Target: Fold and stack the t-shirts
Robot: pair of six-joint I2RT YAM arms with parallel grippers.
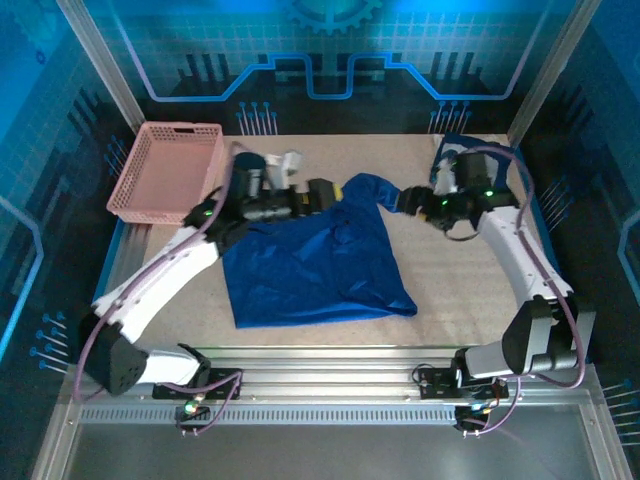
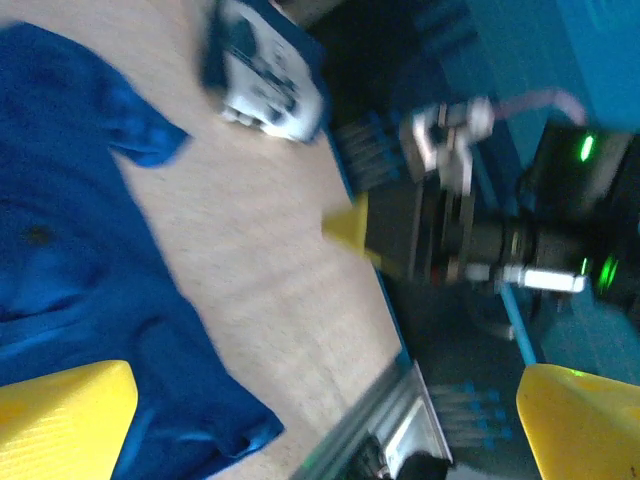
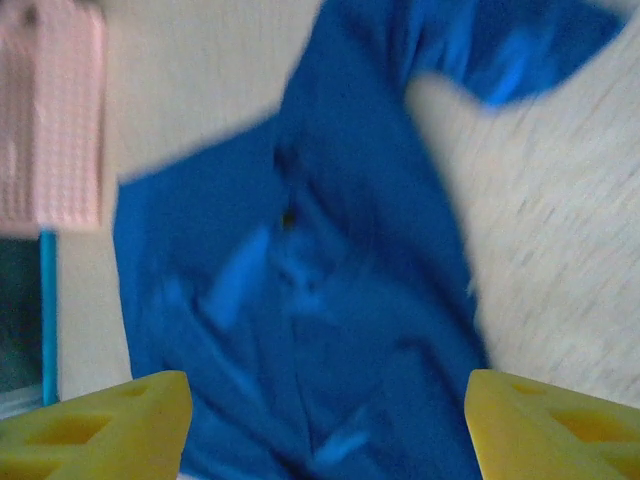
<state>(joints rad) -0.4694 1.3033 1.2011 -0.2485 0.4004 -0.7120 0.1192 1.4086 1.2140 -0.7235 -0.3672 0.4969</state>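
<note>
The blue t-shirt (image 1: 310,265) lies spread in the middle of the table (image 1: 460,280), with the left gripper (image 2: 320,430) and right gripper (image 3: 325,420) both open and empty at its far end, so folding probably needs fresh edge grips next.

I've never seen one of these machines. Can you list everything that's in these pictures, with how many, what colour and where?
Spread t-shirt: one, royal blue, rumpled, middle of the table.
Second t-shirt: one, blue with a white print, folded at the far right behind the right arm.
Basket: one, pink lattice, far left corner.
Table: one, beige top.
Left arm: one, white and black, reaching from the near left.
Right arm: one, white and black, reaching from the near right.
Left gripper: one, yellow fingertips, open, at the spread shirt's far edge.
Right gripper: one, yellow fingertips, open, over the same shirt.
</note>
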